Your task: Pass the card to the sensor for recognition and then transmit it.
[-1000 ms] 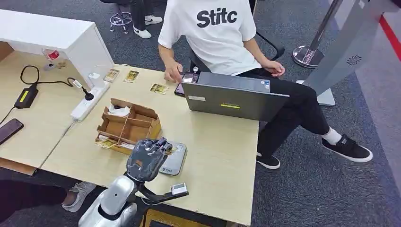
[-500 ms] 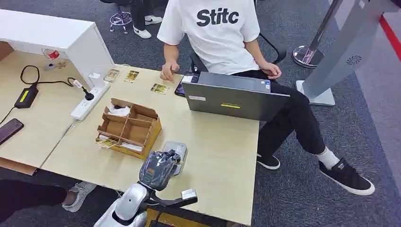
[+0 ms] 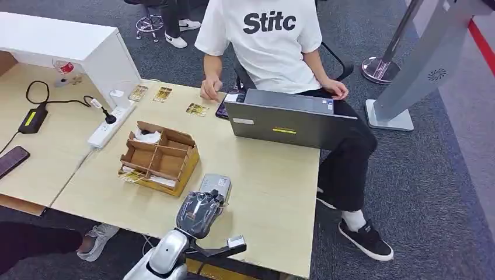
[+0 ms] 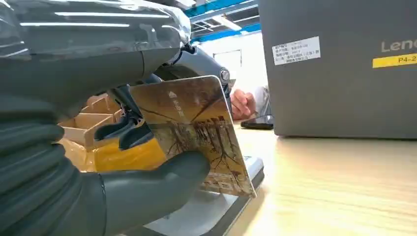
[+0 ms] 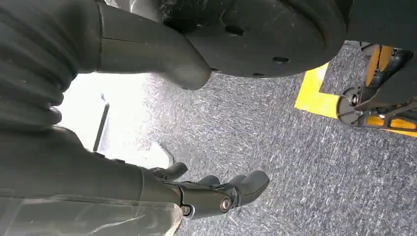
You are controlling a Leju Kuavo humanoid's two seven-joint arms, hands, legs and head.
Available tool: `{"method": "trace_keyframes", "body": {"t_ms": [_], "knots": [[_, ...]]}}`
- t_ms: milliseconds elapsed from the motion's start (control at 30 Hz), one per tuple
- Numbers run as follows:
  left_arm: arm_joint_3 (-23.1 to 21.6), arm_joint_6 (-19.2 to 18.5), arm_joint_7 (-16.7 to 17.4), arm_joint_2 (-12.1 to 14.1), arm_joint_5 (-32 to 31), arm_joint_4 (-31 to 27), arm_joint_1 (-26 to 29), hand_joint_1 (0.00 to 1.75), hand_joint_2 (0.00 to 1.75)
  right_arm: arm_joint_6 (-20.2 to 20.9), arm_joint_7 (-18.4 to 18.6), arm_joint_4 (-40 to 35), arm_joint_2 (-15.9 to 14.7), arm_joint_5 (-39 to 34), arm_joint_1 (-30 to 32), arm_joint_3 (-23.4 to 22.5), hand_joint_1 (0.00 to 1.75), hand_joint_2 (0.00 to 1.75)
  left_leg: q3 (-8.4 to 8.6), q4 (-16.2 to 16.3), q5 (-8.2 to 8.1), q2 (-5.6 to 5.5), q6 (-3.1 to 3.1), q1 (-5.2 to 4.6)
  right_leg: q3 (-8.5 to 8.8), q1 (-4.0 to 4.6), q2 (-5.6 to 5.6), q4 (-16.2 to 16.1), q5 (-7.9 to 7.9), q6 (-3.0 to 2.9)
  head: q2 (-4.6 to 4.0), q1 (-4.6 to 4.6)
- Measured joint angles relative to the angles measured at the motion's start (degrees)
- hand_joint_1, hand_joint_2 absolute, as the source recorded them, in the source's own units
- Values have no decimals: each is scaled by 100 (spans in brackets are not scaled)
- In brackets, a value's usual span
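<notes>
My left hand (image 3: 199,213) hovers over the near end of the grey card sensor (image 3: 215,186) on the table. In the left wrist view that hand (image 4: 123,162) pinches a brown and gold card (image 4: 196,129) between thumb and fingers, the card's lower corner close above the sensor (image 4: 216,216). My right hand (image 5: 216,194) hangs over the grey carpet with its fingers loosely curled and nothing in them.
A cardboard divider box (image 3: 157,156) with cards stands just left of the sensor. A person in a white shirt (image 3: 265,41) sits behind a grey laptop (image 3: 289,119). Loose cards (image 3: 197,109), a power strip (image 3: 108,127) and a phone (image 3: 11,160) lie on the tables.
My left hand has come down lower over the sensor's near end. The person's leg has drawn back.
</notes>
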Motion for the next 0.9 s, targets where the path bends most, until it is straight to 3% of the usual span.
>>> {"method": "trace_keyframes", "body": {"t_ms": [367, 733, 900], "knots": [[564, -393, -7, 236, 288, -1735, -126, 175, 175, 13, -2, 9, 0, 98, 3, -7, 0, 175, -1, 0, 4, 0, 6, 1, 1, 0, -2, 1, 0, 0, 0, -2], [695, -363, -7, 315, 347, -2196, -113, 175, 175, 15, -4, 9, 0, 107, 2, -11, 0, 175, -1, 0, 4, -1, 6, 1, 3, -1, -3, 1, 0, 0, 0, -2], [1052, -550, -33, 400, 564, -2655, -119, 175, 175, 20, -11, 9, 0, 157, 4, -20, 0, 175, 0, 0, 4, 1, 6, 2, 2, 1, 0, 1, 0, 0, 0, -2]]}}
